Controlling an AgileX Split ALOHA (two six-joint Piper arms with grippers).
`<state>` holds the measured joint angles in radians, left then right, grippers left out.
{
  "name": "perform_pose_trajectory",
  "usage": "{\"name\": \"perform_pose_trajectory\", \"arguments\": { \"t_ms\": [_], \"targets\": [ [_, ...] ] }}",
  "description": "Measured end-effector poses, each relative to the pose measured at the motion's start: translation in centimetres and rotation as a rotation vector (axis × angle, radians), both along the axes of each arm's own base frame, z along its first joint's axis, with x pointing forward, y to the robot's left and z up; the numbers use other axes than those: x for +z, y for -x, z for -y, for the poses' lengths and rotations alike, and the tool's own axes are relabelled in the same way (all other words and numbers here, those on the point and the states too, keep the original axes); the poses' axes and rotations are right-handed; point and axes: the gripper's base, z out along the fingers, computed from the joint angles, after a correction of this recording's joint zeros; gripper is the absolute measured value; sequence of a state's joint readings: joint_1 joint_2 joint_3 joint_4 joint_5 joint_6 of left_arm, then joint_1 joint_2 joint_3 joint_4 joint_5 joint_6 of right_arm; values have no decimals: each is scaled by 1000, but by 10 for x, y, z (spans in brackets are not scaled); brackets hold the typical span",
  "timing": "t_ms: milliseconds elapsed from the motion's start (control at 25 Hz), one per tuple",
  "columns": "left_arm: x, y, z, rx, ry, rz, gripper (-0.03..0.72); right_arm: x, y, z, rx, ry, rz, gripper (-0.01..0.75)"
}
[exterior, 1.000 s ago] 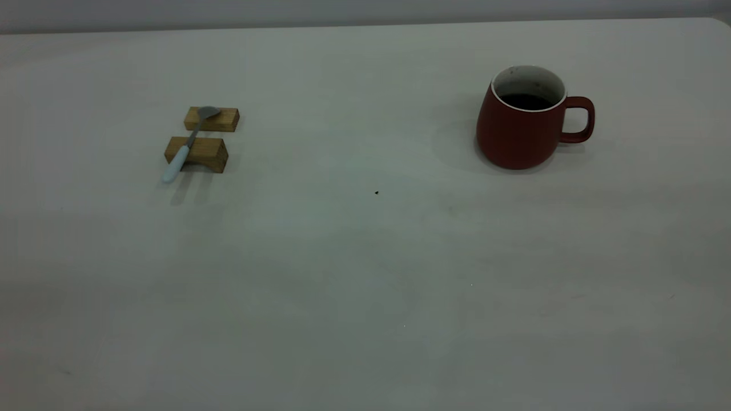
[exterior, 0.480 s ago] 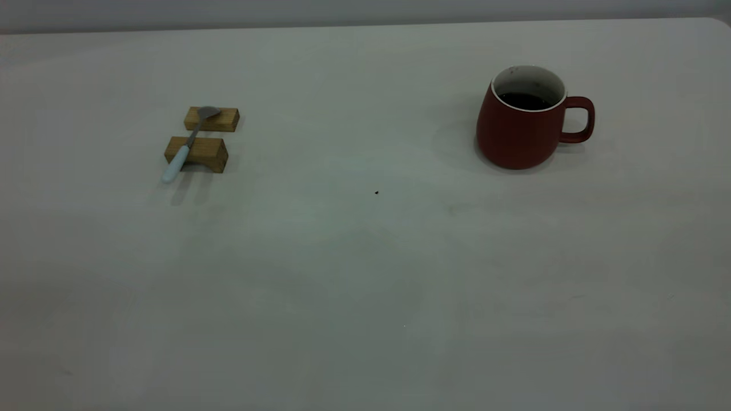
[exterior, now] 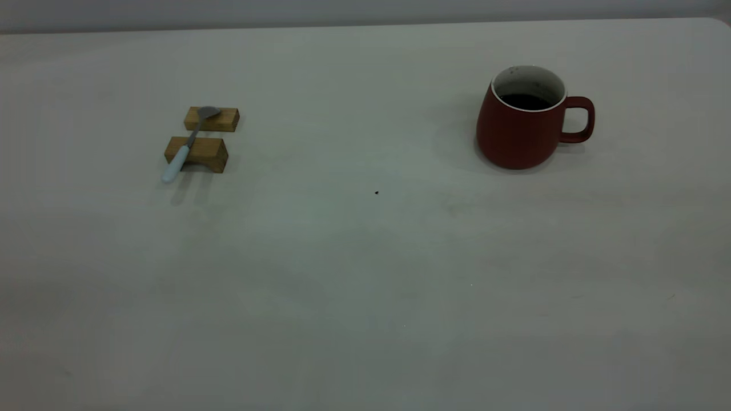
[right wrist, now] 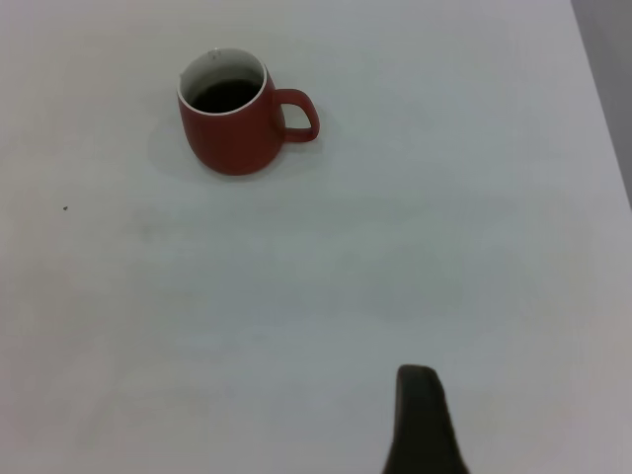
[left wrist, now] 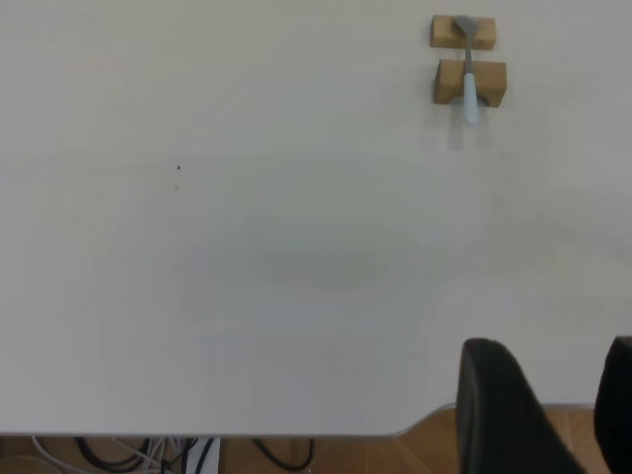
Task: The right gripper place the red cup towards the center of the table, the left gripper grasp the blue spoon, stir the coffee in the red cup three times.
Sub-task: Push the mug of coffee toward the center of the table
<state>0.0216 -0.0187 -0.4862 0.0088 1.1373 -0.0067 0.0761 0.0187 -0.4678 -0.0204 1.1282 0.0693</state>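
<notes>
Red cup (exterior: 521,127): a rounded mug with a white interior, standing upright on the table (exterior: 365,285) toward its far right corner, well apart from everything else. Its loop handle (exterior: 579,119) points at the right edge. The coffee (exterior: 525,101) sits well below the rim. As a judgement, the mug is rigid, breakable, fairly heavy with liquid and smooth-sided, so the handle or the rim wall next to it offers the surest hold, and it should travel level and slowly to avoid slopping.

Blue spoon (exterior: 184,149): thin, light and stiff, bridging 2 wooden blocks (exterior: 197,153) near the far left corner; the bowl rests on the farther block and the pale handle overhangs the nearer one. The raised, overhanging handle looks like the best place to pinch; a narrow, slick shaft may swivel in a loose grip.

Left gripper (left wrist: 553,415): back at the near edge of the table, fingers spread apart, holding nothing, far from the spoon.

Right gripper (right wrist: 423,420): over the near part of the table, well short of the cup; only 1 finger shows, but it is spread open.

Neither step has begun.
</notes>
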Motion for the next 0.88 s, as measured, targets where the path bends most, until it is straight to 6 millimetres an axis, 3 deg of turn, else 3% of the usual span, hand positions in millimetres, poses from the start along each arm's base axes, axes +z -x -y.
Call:
{"name": "perform_pose_trajectory", "arguments": {
  "t_ms": [520, 680, 880],
  "targets": [
    [0, 0, 0, 0, 0, 0, 318, 0, -4, -6, 36, -60, -37, 572],
    [0, 0, 0, 0, 0, 0, 318, 0, -27, -10, 41, -71, -180, 572],
    [0, 0, 0, 0, 0, 0, 318, -4, -78, -13, 79, -8, -338, 572]
  ]
}}
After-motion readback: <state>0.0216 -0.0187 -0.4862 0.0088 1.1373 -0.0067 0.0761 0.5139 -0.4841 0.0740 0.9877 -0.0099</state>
